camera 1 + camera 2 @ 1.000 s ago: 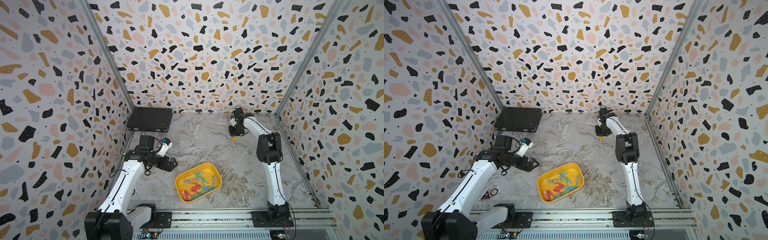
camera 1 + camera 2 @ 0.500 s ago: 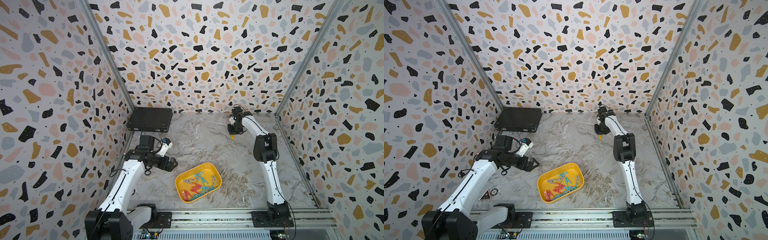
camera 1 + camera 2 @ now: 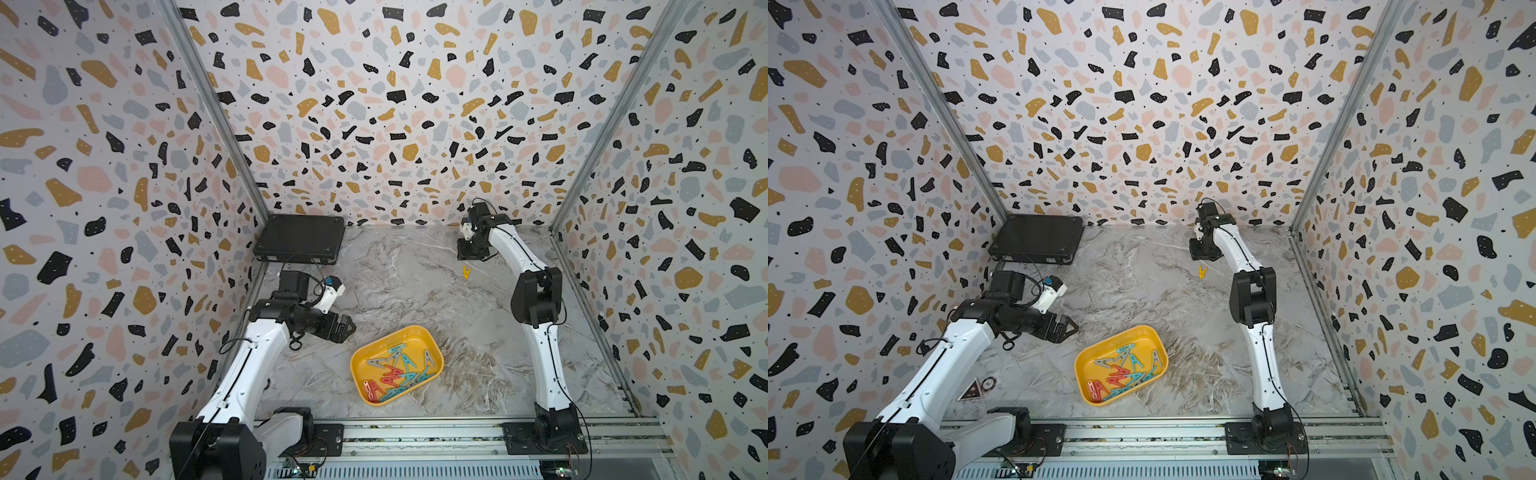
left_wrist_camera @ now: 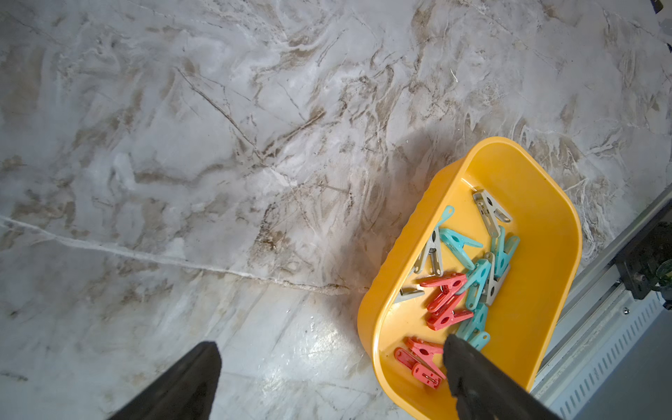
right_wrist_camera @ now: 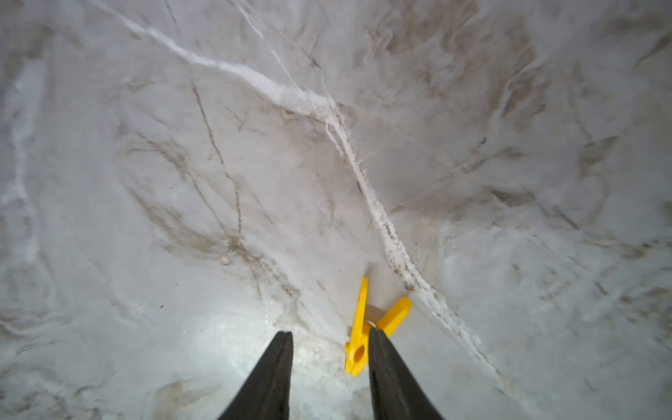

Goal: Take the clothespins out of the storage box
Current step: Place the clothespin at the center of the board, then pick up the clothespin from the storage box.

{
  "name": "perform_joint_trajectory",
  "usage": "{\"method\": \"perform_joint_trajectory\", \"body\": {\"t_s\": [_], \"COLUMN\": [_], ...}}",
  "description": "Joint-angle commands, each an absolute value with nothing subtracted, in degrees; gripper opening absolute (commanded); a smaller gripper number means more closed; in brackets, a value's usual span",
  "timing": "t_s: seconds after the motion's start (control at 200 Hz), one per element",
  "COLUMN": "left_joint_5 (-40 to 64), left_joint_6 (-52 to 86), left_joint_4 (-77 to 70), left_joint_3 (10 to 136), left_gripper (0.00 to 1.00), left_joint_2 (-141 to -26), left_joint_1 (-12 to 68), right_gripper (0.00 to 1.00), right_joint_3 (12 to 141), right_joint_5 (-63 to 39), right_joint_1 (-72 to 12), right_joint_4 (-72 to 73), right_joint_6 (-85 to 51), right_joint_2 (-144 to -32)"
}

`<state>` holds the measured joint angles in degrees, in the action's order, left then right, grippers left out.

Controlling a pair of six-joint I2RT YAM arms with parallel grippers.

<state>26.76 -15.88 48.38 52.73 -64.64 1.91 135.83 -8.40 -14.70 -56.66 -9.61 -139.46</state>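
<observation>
Seen in both top views, the yellow storage box (image 3: 415,334) (image 3: 1142,332) sat on the marble-patterned table (image 3: 407,291) near the front rail, between the two arms, with a heap of teal, red and grey clothespins (image 3: 397,372) (image 3: 1125,372) inside it. A single yellow clothespin (image 3: 467,272) (image 3: 1202,272) lay on the bare table well apart from the box, toward the back wall. The right gripper (image 3: 469,257) (image 3: 1200,255) hung just above that peg, pointing down, while the left gripper (image 3: 347,328) (image 3: 1069,328) hovered just beside the box's far left corner, its jaws spread. A flat black case (image 3: 301,239) (image 3: 1038,239) lay in the back left corner. In the left wrist view, the left gripper (image 4: 331,342) stood wide apart and held nothing; one of its fingers (image 4: 472,378) showed in front of the box (image 4: 527,189), where the tangled pegs (image 4: 458,283) lay across the floor (whether that finger touched anything could not be told). In the right wrist view, the right gripper (image 5: 329,331) had its jaws parted, and the yellow clothespin (image 5: 360,327) lay on the table below the raised fingers, touching neither, so the peg was not pinched.
</observation>
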Motion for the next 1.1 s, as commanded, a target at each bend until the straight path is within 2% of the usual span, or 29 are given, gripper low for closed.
{"method": "perform_joint_trajectory", "body": {"t_s": [0.0,0.13,0.355,0.596,0.811,1.096], "left_joint_5": [27.91,27.51,25.86,25.16,24.68,24.65], "left_joint_6": [-16.87,-16.72,-16.21,-15.91,-15.86,-15.88], "left_joint_4": [47.71,47.59,47.15,46.87,46.74,46.75], "left_joint_3": [52.23,52.21,52.13,52.24,52.27,52.17], "left_gripper": [1.0,1.0,1.0,1.0,1.0,1.0], "left_joint_2": [-64.16,-64.16,-63.88,-64.08,-63.92,-63.8], "left_joint_1": [1.58,1.58,1.58,1.58,1.58,1.58], "right_gripper": [0.4,0.39,0.38,0.37,0.38,0.41], "right_joint_3": [132.98,120.98,92.25,73.73,66.75,69.18], "right_joint_5": [-8.38,-8.04,-11.19,-11.96,-10.98,-6.9], "right_joint_1": [-16.0,-18.52,-24.92,-38.93,-50.03,-57.31], "right_joint_4": [-59.17,-57.41,-49.52,-47.41,-42.61,-42.0], "right_joint_6": [-10.38,-10.51,-12.81,-16.06,-20.46,-21.0], "right_joint_2": [-128.5,-118.15,-95.62,-82.38,-79.25,-87.47]}}
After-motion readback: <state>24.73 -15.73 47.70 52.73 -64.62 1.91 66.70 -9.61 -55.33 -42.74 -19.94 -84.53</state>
